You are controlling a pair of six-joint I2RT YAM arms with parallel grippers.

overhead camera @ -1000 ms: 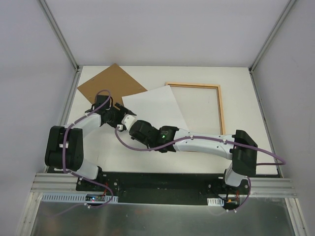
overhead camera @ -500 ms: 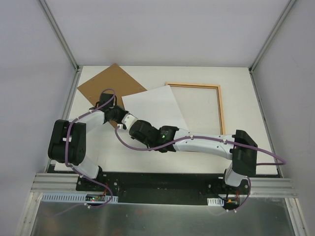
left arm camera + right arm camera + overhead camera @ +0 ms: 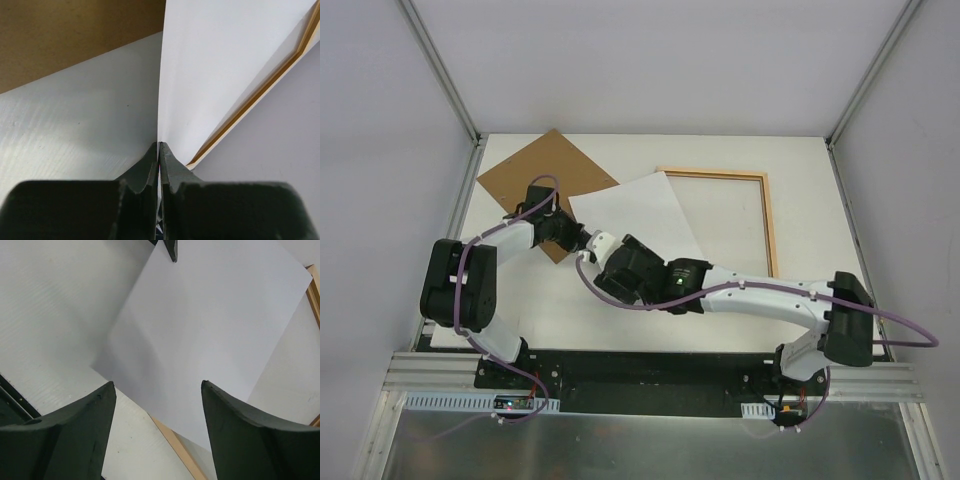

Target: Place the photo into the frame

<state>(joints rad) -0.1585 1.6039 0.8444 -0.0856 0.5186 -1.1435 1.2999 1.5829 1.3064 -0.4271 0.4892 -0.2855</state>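
Top external: photo (image 3: 633, 214) shows blank white back, overlapping frame (image 3: 769, 222); left gripper (image 3: 582, 240) pinching photo's left edge, right gripper (image 3: 157, 390) released.

Photo (image 3: 632, 212) white side up (corner lifted), overlapping orange-brown frame (image 3: 769, 222) left edge.

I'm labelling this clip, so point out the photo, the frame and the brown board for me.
photo (image 3: 635, 212): overhead view, middle of its white back side.
frame (image 3: 769, 225): overhead view, right-hand wooden edge.
brown board (image 3: 535, 170): overhead view, bare middle of its face.
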